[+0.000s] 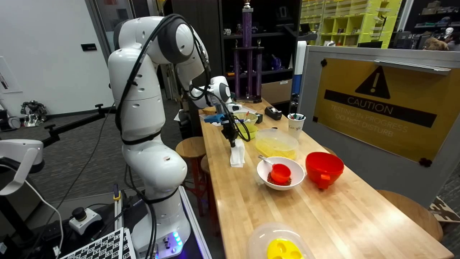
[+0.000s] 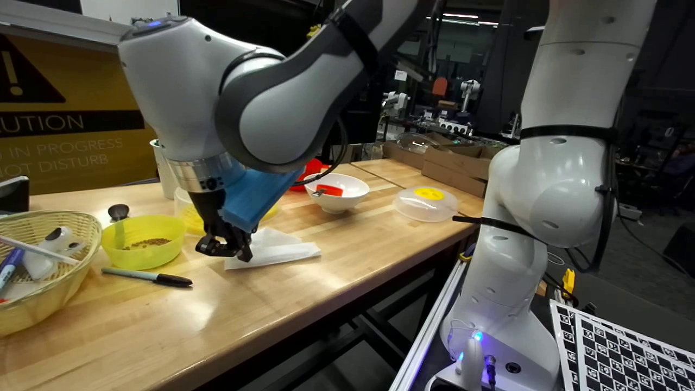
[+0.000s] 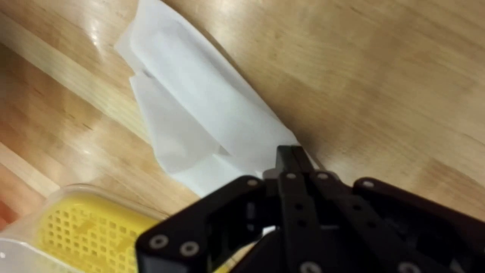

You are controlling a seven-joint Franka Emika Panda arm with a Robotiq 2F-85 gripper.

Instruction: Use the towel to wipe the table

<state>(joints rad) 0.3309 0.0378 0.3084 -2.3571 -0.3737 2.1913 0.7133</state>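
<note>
Probably the step in hand is wiping the table with the towel (image 3: pixel 204 102). To do that well, the gripper (image 3: pixel 293 159) should have a real pinch on the thick fold rather than the looser flap, since a limp sheet would likely slip or crumple once dragged. If no cloth is caught, the fingers would need to part, straddle that fold and close again low over the wood. Light downward pressure and level strokes along the length of the table (image 1: pixel 251 208) then seem best, with the cloth trailing flat. The path ought to spare the yellow container (image 1: pixel 276 146) and the white bowl (image 1: pixel 297 172), both to the right of the towel, and, in an exterior view, the marker (image 2: pixel 144 276) to the left of the gripper, which could easily be swept along.

As for the gripper, its jaws are narrow: the wrist view shows the tips side by side with no visible gap. Whether a bit of towel is pinched between them I cannot tell.

The towel lies folded on the table, right at the fingertips. In the wrist view it runs from under them to the far left, its right edge passing beneath the tips and the flap to the left. In an exterior view it reaches from the tips toward the near side, to the left of the white bowl.
</note>
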